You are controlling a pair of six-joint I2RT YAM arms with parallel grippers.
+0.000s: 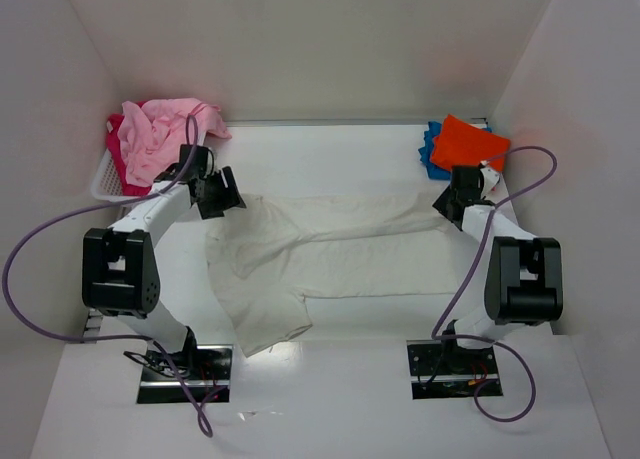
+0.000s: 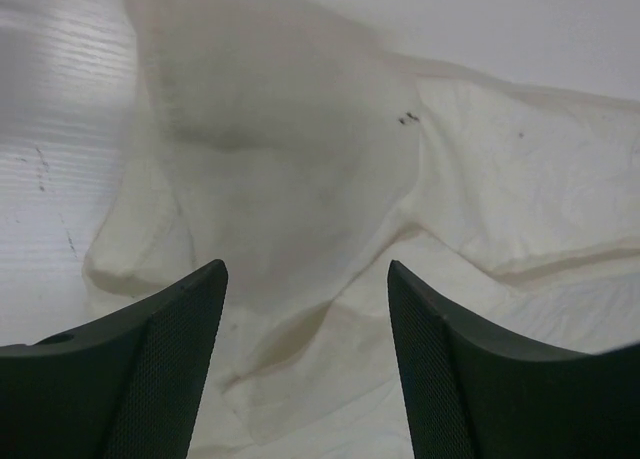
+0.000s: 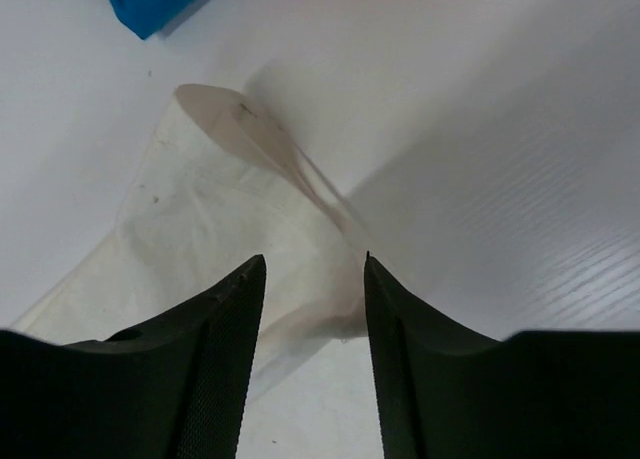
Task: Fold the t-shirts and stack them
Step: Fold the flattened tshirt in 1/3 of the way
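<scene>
1. Basket [image 1: 101, 186], far-left corner: pink t-shirt [image 1: 160, 129] heaped over red-magenta t-shirt [image 1: 116, 151]; judged a queue awaiting folding.
2. L gripper [image 2: 307, 269]: jaws wide apart, nothing held. It is hung over the cream cloth's left end, prob. to pinch an edge.
3. Cream-white t-shirt [image 1: 300, 249]: laid across the table [image 1: 330, 159] centre btwn both arms, creased, not yet folded. It is the item in hand.
4. R gripper [image 3: 313, 261]: jaws part-open, with nothing btwn them; the cream cloth lies below.
5. Orange t-shirt [image 1: 470, 141] on blue t-shirt [image 1: 430, 155], far-right: folded, judged the stack.
</scene>
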